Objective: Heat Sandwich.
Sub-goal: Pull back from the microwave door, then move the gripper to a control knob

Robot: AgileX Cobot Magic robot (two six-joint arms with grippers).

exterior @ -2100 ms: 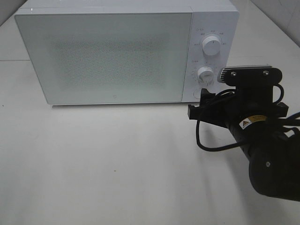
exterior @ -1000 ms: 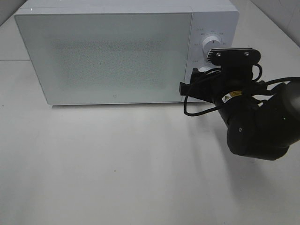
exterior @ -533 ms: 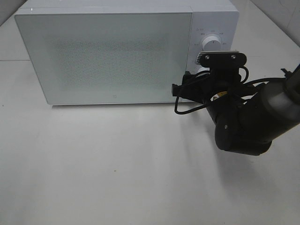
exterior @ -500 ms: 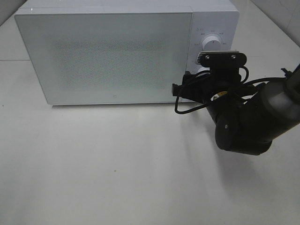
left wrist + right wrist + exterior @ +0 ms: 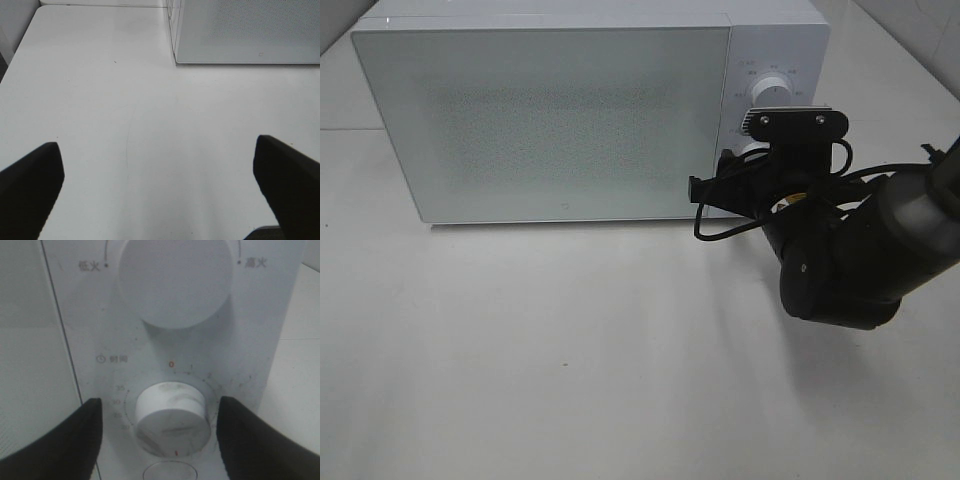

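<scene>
**Right arm, high view.** The right arm [image 5: 850,260] reaches to the control panel [image 5: 765,50] of the white microwave [image 5: 550,120]. Its wrist camera bracket [image 5: 792,122] covers the right jaws from above. A black cable [image 5: 720,230] loops beside the wrist. The microwave stands on the pale bench [image 5: 570,350], and its frosted door [image 5: 520,160] is shut.

**Right jaws, wrist view.** The 2 dark fingers [image 5: 55,440] [image 5: 255,440] stand apart, 1 on each side of the lower knob [image 5: 172,417], which lies between the jaws. A clear strip of panel separates 1 finger from the knob. The other finger is just beside the knob, and whether it touches cannot be told. The jaws are not clamped on it. Around this knob runs a printed time scale with a red 0 [image 5: 171,364] on the side toward the upper knob [image 5: 177,280]. The larger upper knob lies beyond the jaws, clear of both fingers.

**Left jaws, wrist view.** The 2 fingers [image 5: 30,185] [image 5: 290,190] are spread wide with only bare bench between them and hold nothing. 1 lower corner of the microwave lies ahead of the jaws, well apart from them.

**Sandwich.** It shows in none of the 3 views, so its place cannot be told.
</scene>
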